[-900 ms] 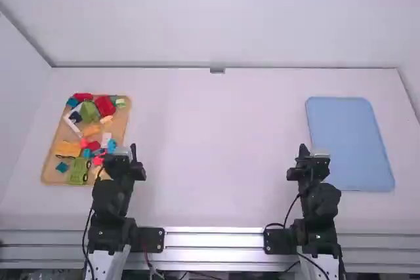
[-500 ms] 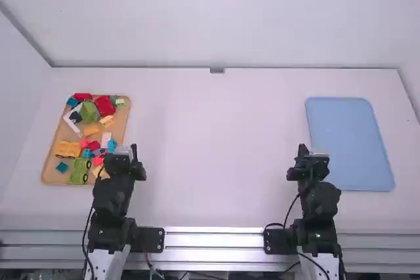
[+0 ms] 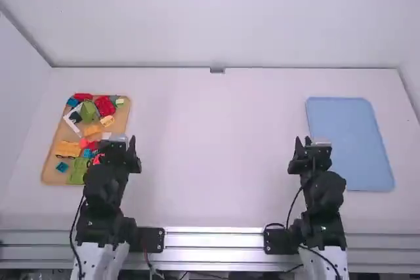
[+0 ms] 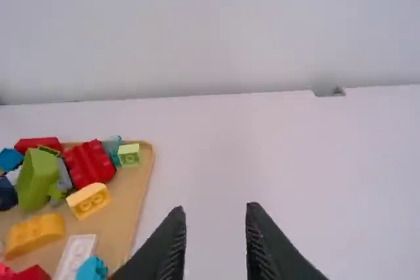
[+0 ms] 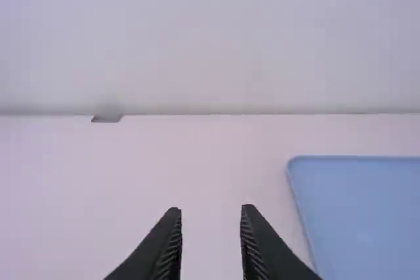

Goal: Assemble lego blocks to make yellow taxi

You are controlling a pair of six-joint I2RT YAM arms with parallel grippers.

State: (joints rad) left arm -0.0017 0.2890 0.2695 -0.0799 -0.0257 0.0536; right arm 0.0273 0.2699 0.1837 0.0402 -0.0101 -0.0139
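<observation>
Gaping left pincer, seemingly near bricks

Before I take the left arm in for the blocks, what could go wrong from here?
Crowding: on the wooden tray, the red block sits packed among other pieces, so the open left gripper may nudge its neighbors or pinch two at once.

Blind spot: in the high view the left arm covers part of that tray, so a piece beneath could get bumped unnoticed.
</observation>
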